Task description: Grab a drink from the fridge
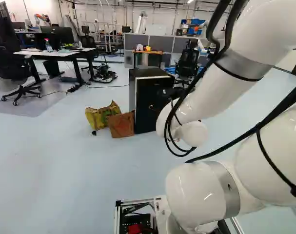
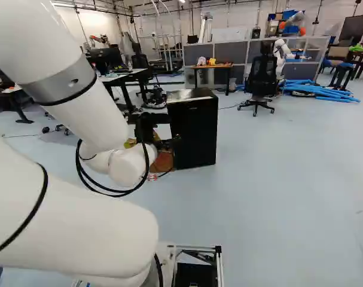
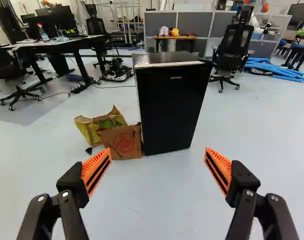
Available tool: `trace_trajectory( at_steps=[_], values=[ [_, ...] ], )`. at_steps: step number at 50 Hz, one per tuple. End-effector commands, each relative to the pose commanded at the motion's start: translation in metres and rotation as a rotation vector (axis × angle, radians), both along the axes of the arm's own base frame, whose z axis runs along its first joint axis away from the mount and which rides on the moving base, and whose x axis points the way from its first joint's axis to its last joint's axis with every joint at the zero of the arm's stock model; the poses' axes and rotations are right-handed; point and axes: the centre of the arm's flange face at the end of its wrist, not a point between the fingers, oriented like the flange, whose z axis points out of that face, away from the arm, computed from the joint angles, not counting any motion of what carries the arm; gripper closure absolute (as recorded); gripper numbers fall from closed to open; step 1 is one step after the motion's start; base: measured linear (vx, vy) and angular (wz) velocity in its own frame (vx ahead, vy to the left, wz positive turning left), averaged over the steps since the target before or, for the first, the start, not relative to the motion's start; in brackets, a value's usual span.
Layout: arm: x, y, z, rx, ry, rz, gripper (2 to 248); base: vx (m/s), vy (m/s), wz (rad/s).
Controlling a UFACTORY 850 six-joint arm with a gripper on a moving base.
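1. White arm [image 1: 206, 102] nearest, reaching toward the black mini fridge [image 3: 169, 110]; its black gripper [image 2: 163, 142] is short of the fridge.
2. Pale floor [image 3: 146, 200] runs up to the fridge's lower front edge and along its right side. At its left side, a brown paper bag [image 3: 122, 143] sits just beside it, a yellow bag [image 3: 91, 132] slumped behind that.
3. Fingers [image 3: 97, 167] spread wide, holding nothing, apart from the fridge ahead.
4. The fridge stands upright on the floor, door looking shut.
5. Behind the fridge: wooden-topped table [image 3: 183, 38] and grey partitions [image 3: 194, 22]. Behind, to its right: office chair [image 3: 233, 50], blue tubes [image 3: 277, 68]. Behind, to its left: desk [image 3: 61, 43].
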Motion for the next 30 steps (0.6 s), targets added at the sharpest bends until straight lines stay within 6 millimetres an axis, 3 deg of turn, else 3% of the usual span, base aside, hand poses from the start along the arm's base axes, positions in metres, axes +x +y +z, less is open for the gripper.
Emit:
trace_trajectory(
  at_steps=[30],
  values=[
    [0.0000, 0.0000, 0.0000, 0.000, 0.000, 0.000, 3, 0.166, 0.001, 0.000]
  ],
)
